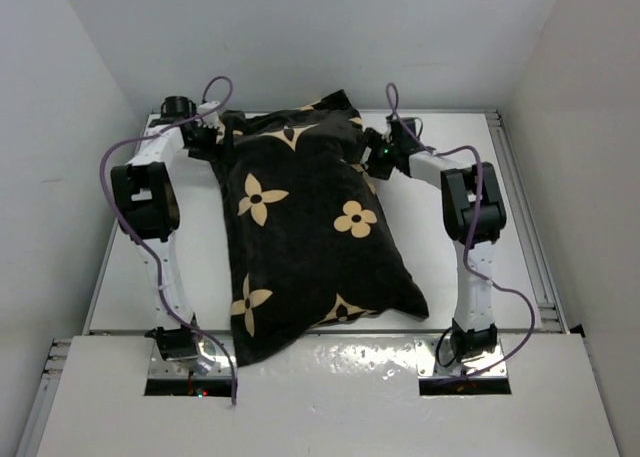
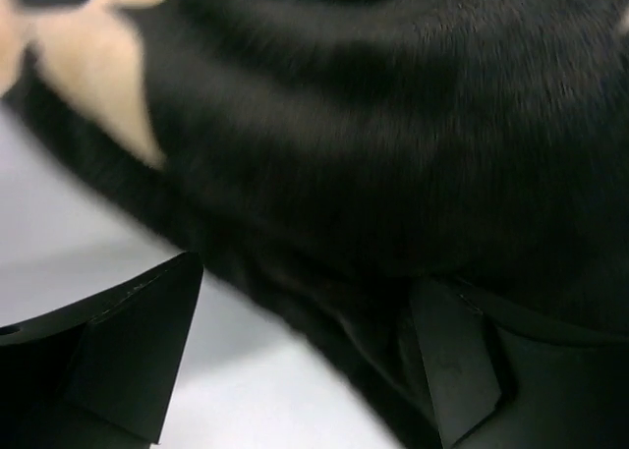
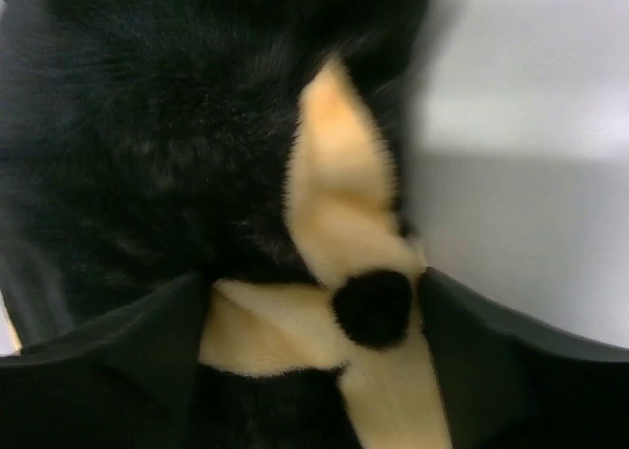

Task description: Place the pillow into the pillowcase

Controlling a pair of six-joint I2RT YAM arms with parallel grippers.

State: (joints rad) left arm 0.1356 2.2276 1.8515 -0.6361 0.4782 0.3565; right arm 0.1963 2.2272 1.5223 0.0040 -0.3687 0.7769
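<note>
Across the white table (image 1: 130,277) lay the pillowcase (image 1: 310,237), black with beige flowers, puffed up fat and slanting from the far edge down toward the arm bases. Couldn't see the pillow itself at all. The left gripper (image 1: 213,137) sat at the case's far left corner, fingers (image 2: 138,351) spread wide, one over bare table and the other against the fabric edge. The right gripper (image 1: 375,155) was at the far right side, fingers (image 3: 128,361) wide apart too, with fuzzy fabric between them.
</note>
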